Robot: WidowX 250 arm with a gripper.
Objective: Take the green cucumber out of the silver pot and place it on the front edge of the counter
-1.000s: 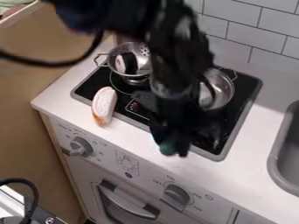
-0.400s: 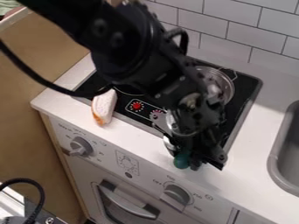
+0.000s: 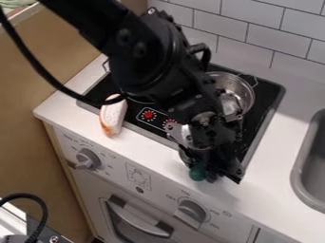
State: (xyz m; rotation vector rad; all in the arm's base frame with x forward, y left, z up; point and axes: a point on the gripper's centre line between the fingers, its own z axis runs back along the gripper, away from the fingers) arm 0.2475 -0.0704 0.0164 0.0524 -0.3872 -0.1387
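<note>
I have the black hand point(image 3: 215, 176) at the front edge of the flat black cooktop point(image 3: 266, 102), by the white desk point(image 3: 149, 154). Dark green rounded object point(image 3: 198, 172): at the hand's tip; opening and grip: I cannot tell. Round silver metal pan point(image 3: 246, 91): behind the hand.
</note>
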